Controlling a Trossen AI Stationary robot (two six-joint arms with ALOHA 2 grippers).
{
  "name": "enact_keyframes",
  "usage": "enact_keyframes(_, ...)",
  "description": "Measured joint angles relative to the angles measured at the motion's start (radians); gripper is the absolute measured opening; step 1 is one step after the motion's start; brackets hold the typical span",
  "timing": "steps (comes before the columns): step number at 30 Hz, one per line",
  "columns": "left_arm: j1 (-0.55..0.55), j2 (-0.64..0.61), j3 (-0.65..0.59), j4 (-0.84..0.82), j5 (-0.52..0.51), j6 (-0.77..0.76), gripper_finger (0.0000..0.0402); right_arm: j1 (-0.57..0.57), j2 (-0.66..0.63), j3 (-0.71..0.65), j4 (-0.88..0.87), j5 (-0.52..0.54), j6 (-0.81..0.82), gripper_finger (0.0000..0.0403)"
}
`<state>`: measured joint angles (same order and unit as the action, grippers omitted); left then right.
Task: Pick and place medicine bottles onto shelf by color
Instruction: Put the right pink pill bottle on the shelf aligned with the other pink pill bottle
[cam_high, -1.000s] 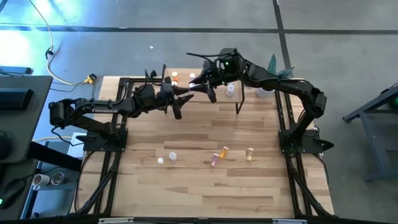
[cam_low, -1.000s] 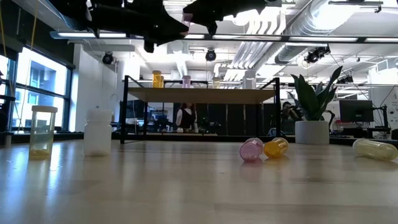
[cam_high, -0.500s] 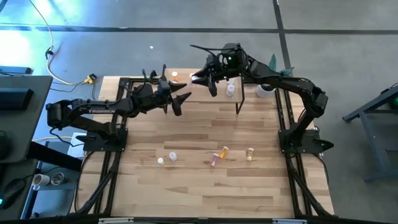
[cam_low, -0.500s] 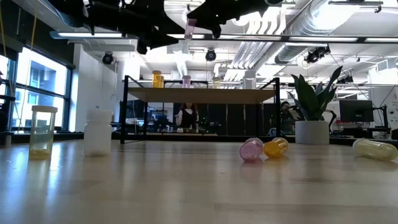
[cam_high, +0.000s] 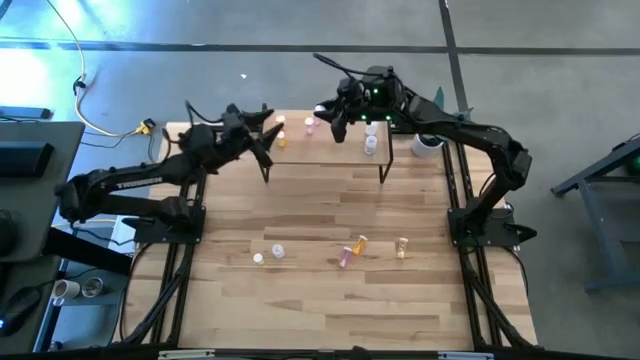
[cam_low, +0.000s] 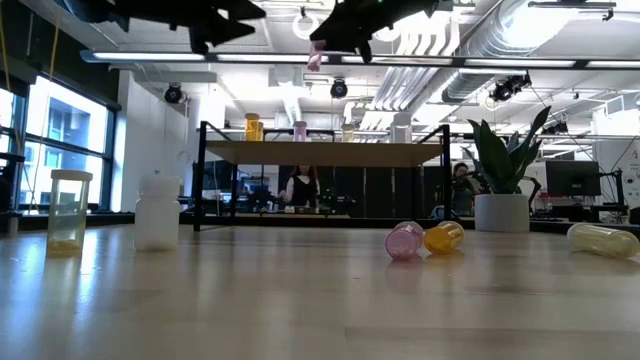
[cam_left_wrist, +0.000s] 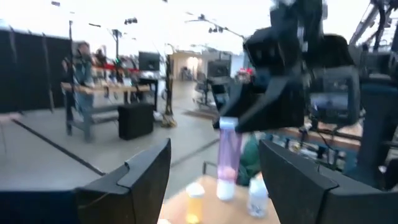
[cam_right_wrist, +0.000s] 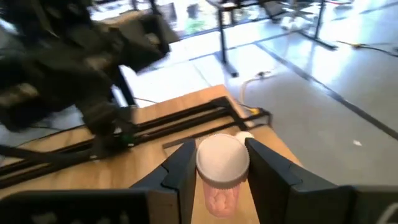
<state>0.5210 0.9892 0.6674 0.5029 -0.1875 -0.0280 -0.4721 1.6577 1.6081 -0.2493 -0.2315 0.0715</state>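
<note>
My right gripper (cam_right_wrist: 222, 168) is shut on a pink medicine bottle (cam_right_wrist: 221, 198) with a white cap, high over the shelf (cam_high: 330, 150). It also shows in the left wrist view (cam_left_wrist: 228, 149) and the low view (cam_low: 316, 55). An orange bottle (cam_low: 253, 128), a pink one (cam_low: 299, 130), a pale yellow one (cam_low: 348, 131) and a white one (cam_low: 401, 129) stand on the shelf's board (cam_low: 320, 153). My left gripper (cam_high: 268, 135) is open with nothing between its fingers, in the air at the shelf's left end, pointing at the right gripper. My right gripper pinches the pink bottle's upper end, just under the white cap (cam_right_wrist: 222, 159), between its two fingers (cam_right_wrist: 180, 169). The fingers come from the table's right, nearly level and slightly downward, across the bottle. The bottle hangs about upright, cap up, its body (cam_left_wrist: 228, 155) clear above the shelf.
Near the table's middle a white bottle (cam_high: 258, 258) and a clear one (cam_high: 277, 251) stand. A pink one (cam_high: 346, 258), an orange one (cam_high: 360, 243) and a yellowish one (cam_high: 402, 247) lie there too. A plant in a white pot (cam_high: 428, 143) stands right of the shelf.
A second ago both grippers met at the shelf's near edge. My left gripper has drawn away toward the table's left edge and risen, leaving the pink bottle in my right gripper. My right gripper has carried the bottle toward the far edge, over the shelf, turning as it went.
</note>
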Motion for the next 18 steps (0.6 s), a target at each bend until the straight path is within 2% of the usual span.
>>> enact_keyframes(7, 0.036, -0.07, 0.0, -0.014, 0.0, 0.014, 0.0232, 0.06, 0.0, -0.064, 0.034, 0.209, 0.034, 0.0108)
enact_keyframes(11, 0.05, -0.081, 0.0, -0.025, 0.0, 0.014, 0.0232, 0.093, 0.0, -0.165, 0.179, 0.27, 0.085, 0.0108)
enact_keyframes(18, 0.057, -0.081, 0.0, -0.065, 0.003, 0.025, 0.0232, 0.144, 0.005, -0.307, 0.378, 0.38, 0.081, 0.0108)
